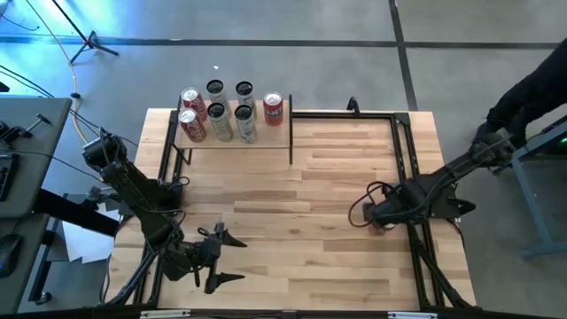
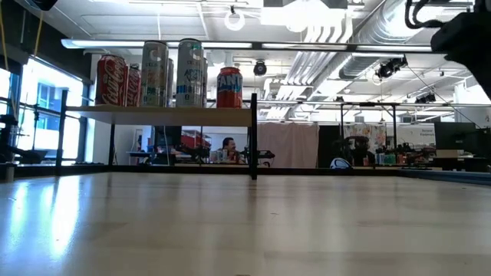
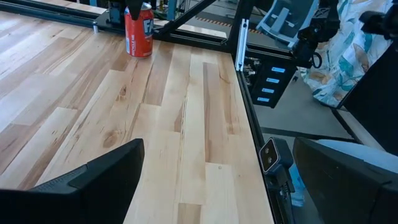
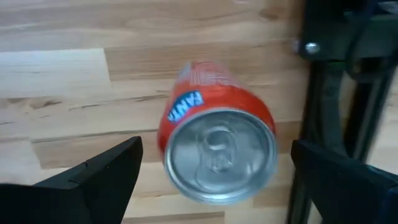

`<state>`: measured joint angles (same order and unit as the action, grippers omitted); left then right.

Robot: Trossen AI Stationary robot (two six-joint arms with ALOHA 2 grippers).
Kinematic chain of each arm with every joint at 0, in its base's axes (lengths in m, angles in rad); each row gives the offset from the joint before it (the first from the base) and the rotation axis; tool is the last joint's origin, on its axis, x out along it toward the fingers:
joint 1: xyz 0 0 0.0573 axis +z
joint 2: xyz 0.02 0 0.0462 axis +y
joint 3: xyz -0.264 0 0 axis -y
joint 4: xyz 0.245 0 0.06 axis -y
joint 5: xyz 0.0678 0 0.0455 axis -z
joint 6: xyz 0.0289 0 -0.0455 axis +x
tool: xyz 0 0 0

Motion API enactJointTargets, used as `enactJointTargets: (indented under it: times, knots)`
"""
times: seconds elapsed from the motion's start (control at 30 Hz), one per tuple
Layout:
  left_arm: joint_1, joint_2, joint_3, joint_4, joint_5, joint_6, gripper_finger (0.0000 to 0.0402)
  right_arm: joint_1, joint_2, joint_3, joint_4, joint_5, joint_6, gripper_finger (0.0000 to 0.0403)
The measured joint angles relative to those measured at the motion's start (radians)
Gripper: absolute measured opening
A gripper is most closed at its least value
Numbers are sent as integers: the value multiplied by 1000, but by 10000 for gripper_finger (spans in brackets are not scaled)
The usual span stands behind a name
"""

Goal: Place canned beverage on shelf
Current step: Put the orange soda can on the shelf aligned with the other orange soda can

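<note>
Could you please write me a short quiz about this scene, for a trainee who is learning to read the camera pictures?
1. True or false: the jaws of the right gripper are shut on the orange can.
2. Where does that orange can stand? A) on the shelf; B) on the tabletop, near its right rail, below the right gripper; C) between the jaws of the left gripper.
3. Fill in: the cans on the shelf all stand ____.

Key: 1. False: the jaws are open, one on each side of the can. 2. B. 3. upright.
</note>
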<state>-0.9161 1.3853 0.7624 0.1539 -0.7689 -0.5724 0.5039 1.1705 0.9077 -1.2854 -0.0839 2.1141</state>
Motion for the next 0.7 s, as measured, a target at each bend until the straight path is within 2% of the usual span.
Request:
enactJointTargets:
  times: [0.33,0.43,0.6,0.7]
  knots:
    - [0,0,0,0,0,0,388,-13,-26,-57,70,1,-21,388]
    - [0,0,0,0,0,0,388,-13,-26,-57,68,24,-24,362]
    - [0,0,0,0,0,0,388,-13,-26,-56,70,47,-18,285]
    - [0,0,0,0,0,0,388,-13,-26,-56,70,47,-3,275]
